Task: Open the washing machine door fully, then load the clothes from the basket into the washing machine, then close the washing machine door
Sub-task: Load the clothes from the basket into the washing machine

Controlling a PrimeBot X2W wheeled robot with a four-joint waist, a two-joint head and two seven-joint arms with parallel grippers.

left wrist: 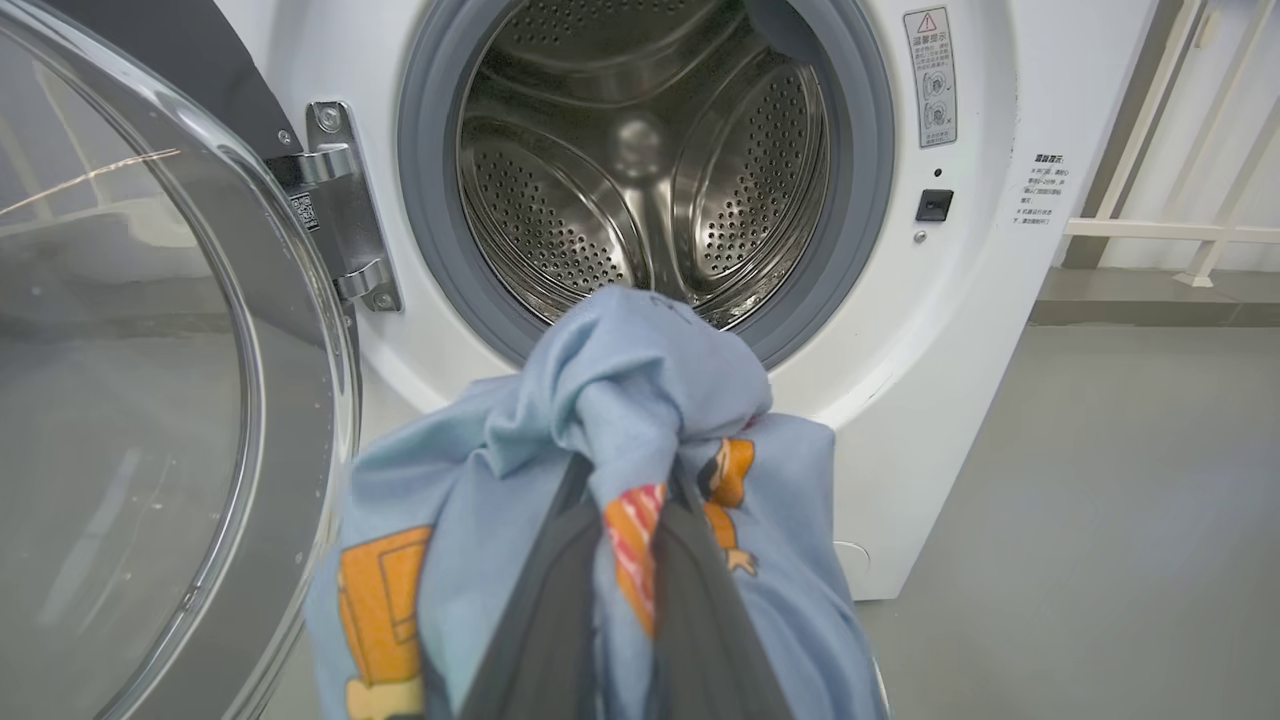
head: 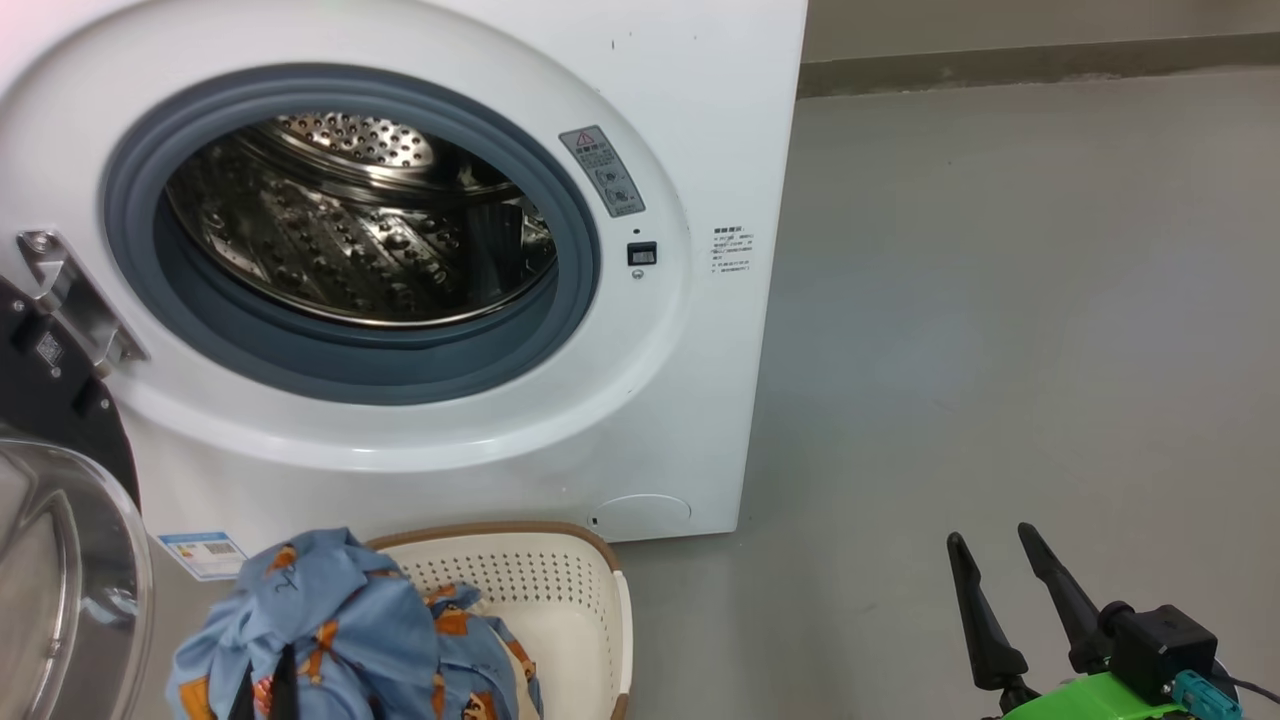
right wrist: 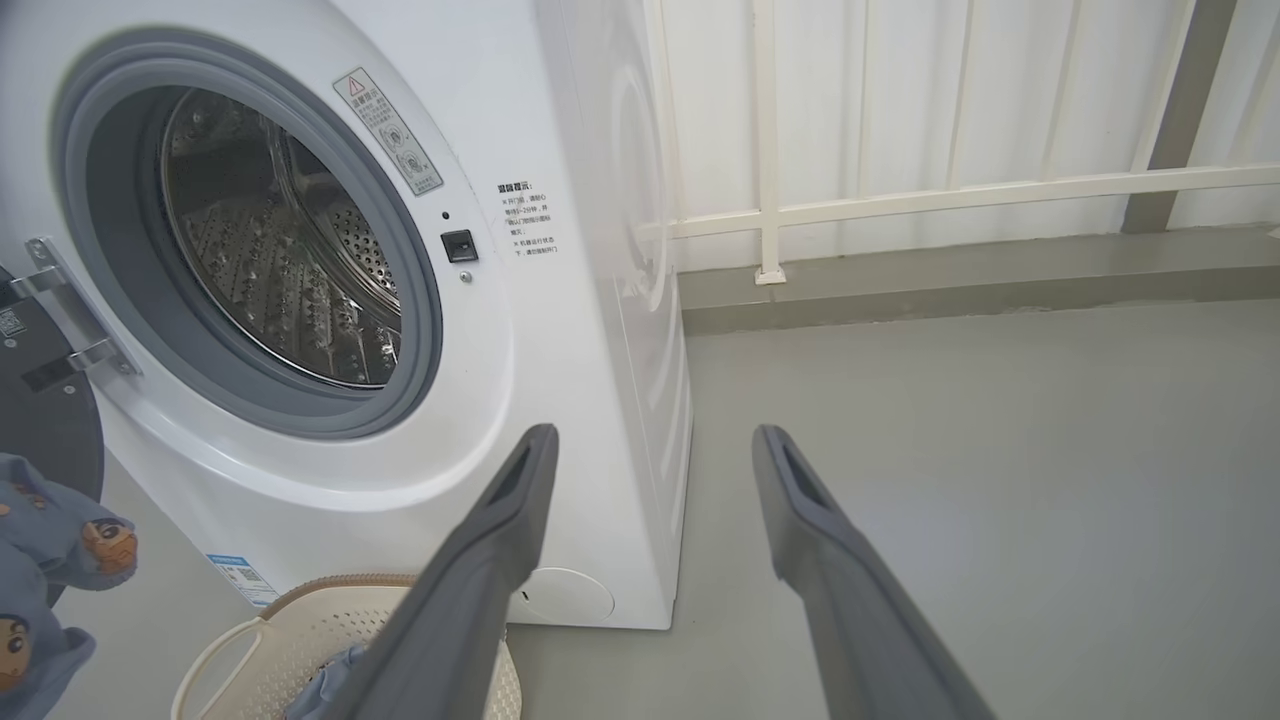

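Observation:
The white washing machine (head: 690,120) stands with its door (head: 60,560) swung wide open to the left and the steel drum (head: 350,220) bare. My left gripper (left wrist: 640,480) is shut on a bundle of light-blue clothes (left wrist: 620,400), held up in front of the drum mouth (left wrist: 640,170). In the head view that bundle (head: 330,620) hangs above the cream basket (head: 560,590), with more blue fabric (head: 480,660) inside it. My right gripper (head: 995,545) stands open low at the right, over bare floor, with nothing between its fingers (right wrist: 500,520).
The glass bowl of the open door (left wrist: 130,380) bulges close to the left of the held clothes. Grey floor (head: 1000,300) stretches to the right of the machine. A white railing (right wrist: 900,190) and a low kerb run behind it.

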